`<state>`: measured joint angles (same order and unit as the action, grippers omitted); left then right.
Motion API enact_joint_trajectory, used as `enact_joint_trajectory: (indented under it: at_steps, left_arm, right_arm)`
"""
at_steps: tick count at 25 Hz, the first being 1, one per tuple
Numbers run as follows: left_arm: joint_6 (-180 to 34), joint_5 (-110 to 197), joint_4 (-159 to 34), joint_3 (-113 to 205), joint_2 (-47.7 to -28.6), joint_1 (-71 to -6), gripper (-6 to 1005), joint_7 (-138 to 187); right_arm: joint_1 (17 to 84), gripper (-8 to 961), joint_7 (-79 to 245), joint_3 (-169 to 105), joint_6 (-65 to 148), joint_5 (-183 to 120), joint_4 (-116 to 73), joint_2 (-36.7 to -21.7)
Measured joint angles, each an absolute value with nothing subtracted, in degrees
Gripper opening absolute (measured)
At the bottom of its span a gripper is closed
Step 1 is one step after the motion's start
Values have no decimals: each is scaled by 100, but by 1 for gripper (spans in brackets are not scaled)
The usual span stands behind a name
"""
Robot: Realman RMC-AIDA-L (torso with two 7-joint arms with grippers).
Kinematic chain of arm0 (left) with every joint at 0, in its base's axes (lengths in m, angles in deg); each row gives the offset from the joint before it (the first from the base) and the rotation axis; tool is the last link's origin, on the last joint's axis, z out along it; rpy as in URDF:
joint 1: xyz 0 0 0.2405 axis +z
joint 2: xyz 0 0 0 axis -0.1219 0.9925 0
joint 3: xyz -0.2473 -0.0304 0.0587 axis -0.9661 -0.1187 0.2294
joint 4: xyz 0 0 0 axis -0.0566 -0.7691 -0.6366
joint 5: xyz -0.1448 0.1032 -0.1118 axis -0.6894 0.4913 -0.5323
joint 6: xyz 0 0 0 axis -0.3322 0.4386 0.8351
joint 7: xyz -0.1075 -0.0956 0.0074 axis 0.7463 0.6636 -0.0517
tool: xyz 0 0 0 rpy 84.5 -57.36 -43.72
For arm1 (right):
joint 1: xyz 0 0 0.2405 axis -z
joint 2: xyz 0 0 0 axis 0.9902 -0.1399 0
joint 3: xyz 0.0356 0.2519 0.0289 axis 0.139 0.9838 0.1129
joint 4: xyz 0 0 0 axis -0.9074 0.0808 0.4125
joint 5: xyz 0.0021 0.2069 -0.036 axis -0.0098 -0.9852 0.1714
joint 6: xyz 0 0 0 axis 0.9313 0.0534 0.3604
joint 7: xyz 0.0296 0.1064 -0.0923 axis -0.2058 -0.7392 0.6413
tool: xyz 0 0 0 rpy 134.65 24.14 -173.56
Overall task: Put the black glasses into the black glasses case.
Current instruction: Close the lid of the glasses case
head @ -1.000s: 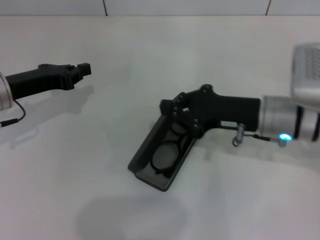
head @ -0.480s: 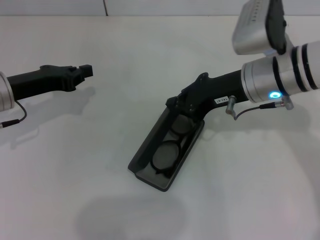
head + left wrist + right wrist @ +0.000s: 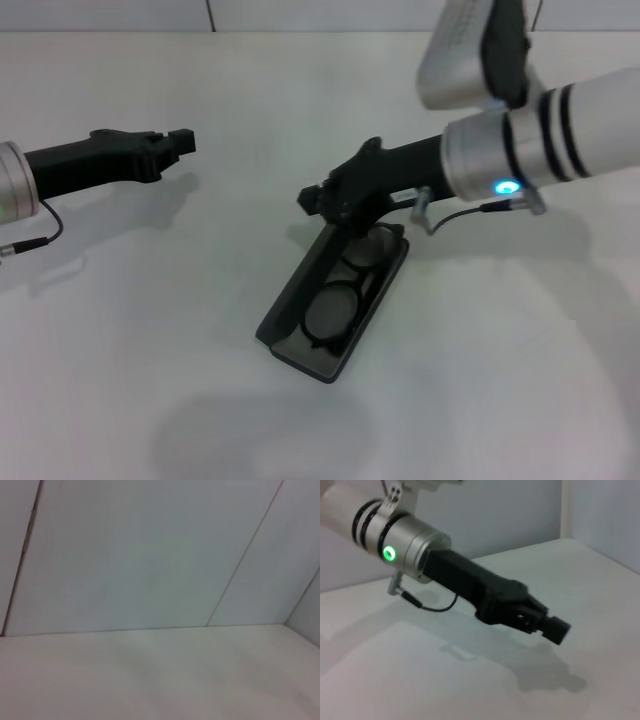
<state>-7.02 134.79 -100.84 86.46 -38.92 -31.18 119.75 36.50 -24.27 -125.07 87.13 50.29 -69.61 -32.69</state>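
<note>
The black glasses case lies open and diagonal on the white table, its lid standing along its left side. Inside it lie the black glasses, both lenses showing. My right gripper hovers just above the case's far end, clear of the glasses, and holds nothing that I can see. My left gripper hangs over the table at the left, well away from the case, shut and empty. The right wrist view shows that same left gripper from the side. The left wrist view shows only wall and table.
The white table is bare all round the case. A white wall rises behind its far edge. A thin cable loops under my right wrist.
My right arm has sunk a little and shifted leftward over the case, leaving the glasses lying in the case. My left gripper has edged slightly right.
</note>
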Motion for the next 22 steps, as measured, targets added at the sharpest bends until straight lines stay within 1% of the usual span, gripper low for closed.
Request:
enact_joint_trajectory:
  at_steps: [6, 22]
  left_arm:
    - [-697, 13479, -10085, 8646, -3908, -3103, 45, 11936]
    - [-691, 13478, -10081, 8664, -3919, -3118, 46, 11905]
  right_arm:
    - [3620, -2, -2483, -13088, 8279, 4757, -6892, -3268]
    - [3687, -1, -2511, -13418, 7931, 4496, -6607, -3267]
